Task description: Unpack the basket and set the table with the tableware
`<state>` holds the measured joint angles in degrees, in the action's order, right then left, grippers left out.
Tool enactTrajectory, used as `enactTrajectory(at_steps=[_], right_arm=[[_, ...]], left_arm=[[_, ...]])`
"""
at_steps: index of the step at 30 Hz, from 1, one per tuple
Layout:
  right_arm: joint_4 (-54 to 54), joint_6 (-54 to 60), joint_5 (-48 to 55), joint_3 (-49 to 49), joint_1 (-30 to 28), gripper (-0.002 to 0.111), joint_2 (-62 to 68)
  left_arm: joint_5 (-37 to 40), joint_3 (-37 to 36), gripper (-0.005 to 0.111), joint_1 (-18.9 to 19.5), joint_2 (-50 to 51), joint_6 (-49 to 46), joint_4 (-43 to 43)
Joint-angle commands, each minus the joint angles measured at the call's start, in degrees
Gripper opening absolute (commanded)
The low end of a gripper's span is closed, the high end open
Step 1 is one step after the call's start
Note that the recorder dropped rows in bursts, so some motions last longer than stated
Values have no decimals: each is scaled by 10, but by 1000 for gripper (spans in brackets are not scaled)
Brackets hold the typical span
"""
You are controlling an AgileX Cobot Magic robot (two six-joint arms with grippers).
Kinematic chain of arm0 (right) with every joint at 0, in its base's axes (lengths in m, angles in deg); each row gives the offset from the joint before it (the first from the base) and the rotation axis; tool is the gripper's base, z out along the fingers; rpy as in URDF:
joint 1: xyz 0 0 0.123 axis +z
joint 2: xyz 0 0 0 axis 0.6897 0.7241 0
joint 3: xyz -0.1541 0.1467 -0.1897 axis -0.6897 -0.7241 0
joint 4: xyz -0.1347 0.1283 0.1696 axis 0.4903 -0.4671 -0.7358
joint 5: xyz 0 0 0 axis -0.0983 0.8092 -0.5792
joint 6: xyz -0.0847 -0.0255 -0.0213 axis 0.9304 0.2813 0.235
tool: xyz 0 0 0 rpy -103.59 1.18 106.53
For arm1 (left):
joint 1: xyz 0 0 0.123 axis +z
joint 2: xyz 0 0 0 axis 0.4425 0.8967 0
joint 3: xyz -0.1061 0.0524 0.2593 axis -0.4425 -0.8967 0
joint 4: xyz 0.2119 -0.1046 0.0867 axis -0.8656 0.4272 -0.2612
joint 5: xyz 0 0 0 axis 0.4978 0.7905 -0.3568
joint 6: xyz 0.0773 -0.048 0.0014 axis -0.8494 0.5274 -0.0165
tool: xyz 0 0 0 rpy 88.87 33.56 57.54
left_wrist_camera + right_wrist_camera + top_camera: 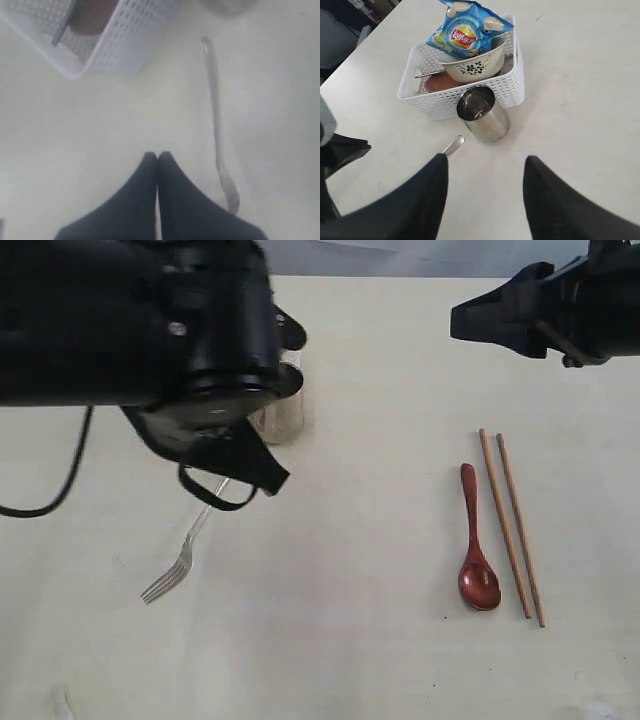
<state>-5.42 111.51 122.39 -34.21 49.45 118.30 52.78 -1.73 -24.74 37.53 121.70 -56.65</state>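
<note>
My left claw is clenched on nothing above the bench, and my right claw hangs released. In the exterior view one fork lies at 8 o'clock. One spoon lies at 4, with two chopsticks at its 3 o'clock. One cup stands just beside the basket, which holds one bowl, one chip bag and one plate.

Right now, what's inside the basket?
The basket holds a floral bowl with a chip bag in it, a reddish plate and a metal handle. Whatever lies under the bowl is hidden.
</note>
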Motion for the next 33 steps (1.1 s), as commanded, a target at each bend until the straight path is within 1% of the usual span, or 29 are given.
enactTrajectory(at_steps=[1,2,4,6,8,10,11,12,13,16,19,24,29,33], right_arm=[[4,-1,-3,0,-3,45,-3],[4,-1,-3,0,-3,45,-3],[4,-1,-3,0,-3,45,-3],[4,-1,-3,0,-3,45,-3],[4,-1,-3,0,-3,45,-2],[7,-1,0,0,-3,45,-2],[10,-3,1,0,-3,45,-2],[14,-6,1,0,-3,45,-2],[17,-6,1,0,-3,45,-1],[17,-6,1,0,-3,45,-1],[17,-7,-3,0,-3,45,-1],[17,-7,-5,0,-3,45,-1],[36,-15,0,0,-3,45,-1],[46,-23,4,-2,-3,45,-1]], left_arm=[[-86,-83,0,43,-81,-12,4],[-117,-101,0,59,-94,-20,15],[-190,-136,0,96,-114,-75,59],[-283,-165,0,147,-126,-156,142],[-348,-191,0,199,-129,-284,264],[-374,-208,0,246,-125,-404,385],[-377,-214,0,263,-122,-440,429],[-377,-219,0,278,-122,-470,456],[-377,-224,0,297,-121,-483,475],[-374,-237,0,328,-121,-482,474],[-365,-248,0,344,-121,-482,474],[-392,-273,0,344,-121,-482,473],[-378,-296,0,344,-121,-482,472],[-382,-307,0,344,-121,-482,472]])
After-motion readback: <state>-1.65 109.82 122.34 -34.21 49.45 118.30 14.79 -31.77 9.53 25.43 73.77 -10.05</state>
